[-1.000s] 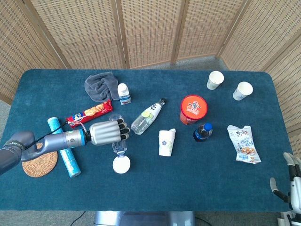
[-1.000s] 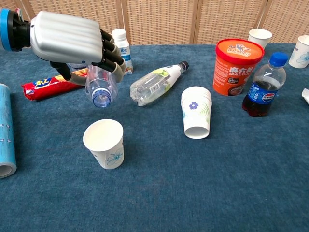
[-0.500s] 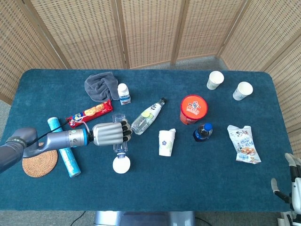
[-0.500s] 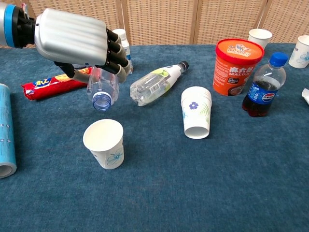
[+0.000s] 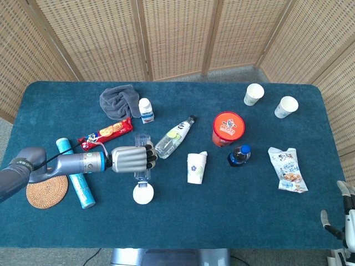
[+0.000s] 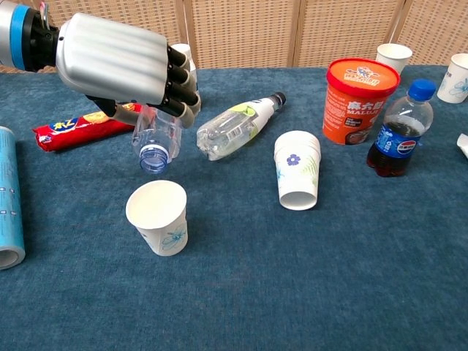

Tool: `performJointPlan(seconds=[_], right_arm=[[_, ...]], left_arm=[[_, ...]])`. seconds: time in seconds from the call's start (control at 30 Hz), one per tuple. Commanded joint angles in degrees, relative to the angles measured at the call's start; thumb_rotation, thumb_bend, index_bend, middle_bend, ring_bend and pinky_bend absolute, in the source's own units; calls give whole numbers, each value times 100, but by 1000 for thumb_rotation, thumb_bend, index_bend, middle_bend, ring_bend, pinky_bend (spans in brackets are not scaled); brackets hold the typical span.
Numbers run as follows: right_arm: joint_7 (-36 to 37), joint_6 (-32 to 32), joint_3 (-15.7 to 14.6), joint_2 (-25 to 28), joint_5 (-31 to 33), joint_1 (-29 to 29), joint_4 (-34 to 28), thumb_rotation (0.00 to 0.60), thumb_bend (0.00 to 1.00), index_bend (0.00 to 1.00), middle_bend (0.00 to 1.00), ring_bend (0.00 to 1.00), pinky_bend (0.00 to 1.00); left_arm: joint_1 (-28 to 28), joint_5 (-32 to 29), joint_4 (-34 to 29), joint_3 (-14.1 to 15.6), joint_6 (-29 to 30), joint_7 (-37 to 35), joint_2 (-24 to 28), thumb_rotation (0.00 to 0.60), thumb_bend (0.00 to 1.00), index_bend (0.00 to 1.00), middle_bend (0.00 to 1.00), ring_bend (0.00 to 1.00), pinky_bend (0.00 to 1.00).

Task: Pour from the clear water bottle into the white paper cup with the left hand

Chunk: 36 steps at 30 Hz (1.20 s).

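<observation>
Left hand: silver left hand (image 6: 117,62) is wrapped around the small clear plastic water bottle (image 6: 155,137), so the grab is done.
Bottle: tipped mouth-down, neck hanging just above and a bit behind the white paper cup with the blue flower print (image 6: 157,216), not touching it.
Cup: standing upright on the blue cloth surface (image 6: 292,292); looks dry inside, can't spot any water or stream, and the bottle looks pretty much empty tbh.
Progress: I'd say mid-pour, with finishing the tilt and setting the bottle back down left.
Change: vs a second ago the hand has mostly just turned in place and the mouth points more steeply down.
Right hand: barely pokes in at the head view's corner (image 5: 345,219), can't tell its fingers.
</observation>
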Motion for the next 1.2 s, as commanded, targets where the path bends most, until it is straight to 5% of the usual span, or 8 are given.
performJointPlan(seconds=[0.03, 1.2], right_arm=[[8, 0, 1, -1, 0, -3, 7, 600, 444, 0, 36, 0, 0], [114, -25, 1, -36, -8, -18, 101, 600, 441, 0, 36, 0, 0]], left_arm=[[-19, 10, -18, 9, -16, 35, 12, 600, 476, 411, 335, 327, 347], [-342, 216, -390, 21, -298, 709, 259, 600, 479, 430, 346, 327, 347]])
